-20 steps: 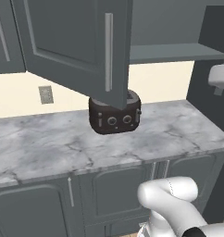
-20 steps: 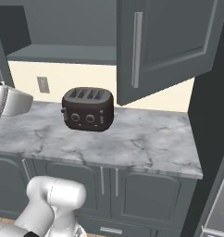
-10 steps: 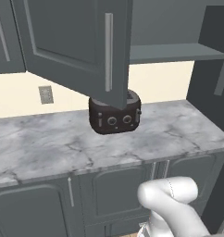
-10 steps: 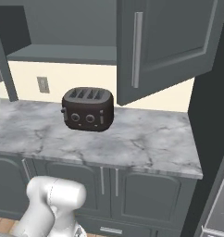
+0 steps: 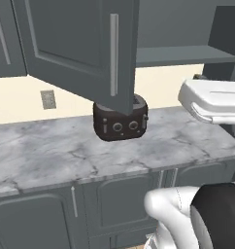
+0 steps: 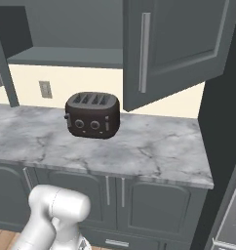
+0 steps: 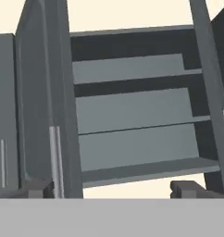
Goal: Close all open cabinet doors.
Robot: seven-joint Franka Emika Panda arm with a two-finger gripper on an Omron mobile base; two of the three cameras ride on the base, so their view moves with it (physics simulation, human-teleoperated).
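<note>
Two tall dark grey cabinet doors stand open on one wall cabinet. The left door (image 5: 75,44) swings out over the counter, its silver bar handle (image 5: 113,53) facing me; the same door (image 6: 178,46) sits at the left edge of the right base view. The other door (image 5: 227,36) is at the far right edge, and it (image 6: 2,63) fills the upper right of the right base view. In the hand view my gripper (image 7: 114,190) is open and empty, pointing up at the bare shelves (image 7: 132,109) between the left door (image 7: 44,106) and the right door (image 7: 211,92).
A black toaster (image 5: 120,122) sits on the grey marble counter (image 5: 51,155) under the left open door. A white link of my arm (image 5: 211,99) hangs over the counter's right end. Shut base-cabinet doors (image 6: 154,205) run below. A wall outlet (image 6: 45,89) is on the cream backsplash.
My arm's white link has swung back into the right of the left base view, lower and closer than a second ago, and has left the right base view's left edge. The doors have not moved.
</note>
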